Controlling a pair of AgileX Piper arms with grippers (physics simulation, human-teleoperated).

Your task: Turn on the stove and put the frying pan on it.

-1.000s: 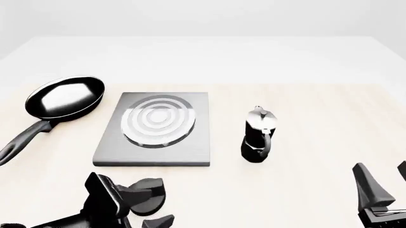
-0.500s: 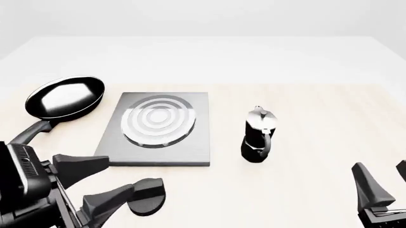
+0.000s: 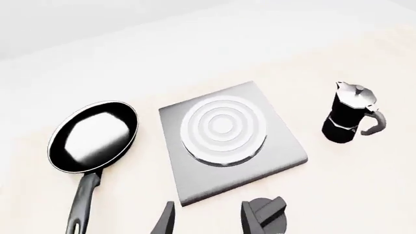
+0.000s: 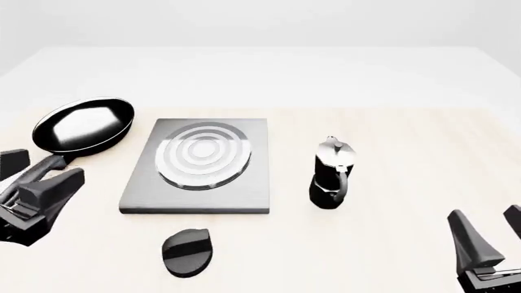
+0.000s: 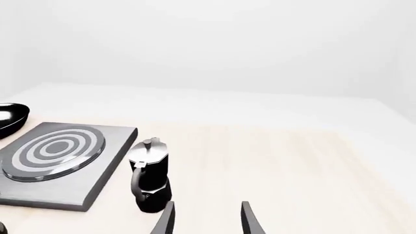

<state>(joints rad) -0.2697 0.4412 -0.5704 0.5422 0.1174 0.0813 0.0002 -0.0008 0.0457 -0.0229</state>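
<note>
Front view: frying pan (image 4: 84,126) handle near-leftward (diagonal).

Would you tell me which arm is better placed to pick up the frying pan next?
Left. The left gripper hangs open beside the frying pan handle, while the right gripper sits far across the table beyond the moka pot.
</note>
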